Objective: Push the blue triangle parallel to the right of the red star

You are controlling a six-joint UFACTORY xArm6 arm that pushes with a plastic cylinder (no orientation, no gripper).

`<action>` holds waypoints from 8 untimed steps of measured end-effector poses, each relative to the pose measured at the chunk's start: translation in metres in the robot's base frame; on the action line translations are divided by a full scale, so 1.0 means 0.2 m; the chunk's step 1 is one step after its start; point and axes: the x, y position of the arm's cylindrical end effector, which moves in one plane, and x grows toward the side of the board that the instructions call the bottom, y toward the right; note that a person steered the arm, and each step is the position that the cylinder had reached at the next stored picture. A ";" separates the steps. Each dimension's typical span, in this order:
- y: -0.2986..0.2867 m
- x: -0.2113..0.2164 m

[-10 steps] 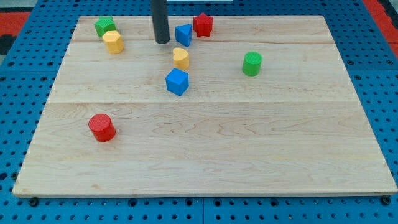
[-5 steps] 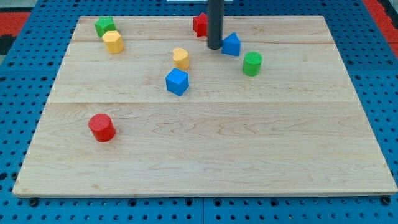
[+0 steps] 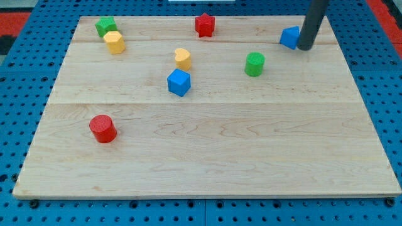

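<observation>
The blue triangle point(image 3: 289, 37) lies near the board's top right, far to the right of the red star point(image 3: 205, 25), which sits at the top centre. The triangle is slightly lower in the view than the star. My tip point(image 3: 305, 48) is at the lower end of the dark rod, which slants in from the top right. The tip touches the triangle's right side.
A green cylinder point(image 3: 254, 64) stands below and left of the triangle. A yellow heart point(image 3: 183, 58) and a blue cube point(image 3: 178, 82) sit mid-board. A green block point(image 3: 105, 26) and a yellow block point(image 3: 115, 42) are at top left. A red cylinder point(image 3: 102, 129) is at lower left.
The blue triangle was pushed from left of the red star, past it, to far right of it. My tip swept rightward and now stands on the triangle's right side.
</observation>
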 end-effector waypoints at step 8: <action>-0.46 -0.19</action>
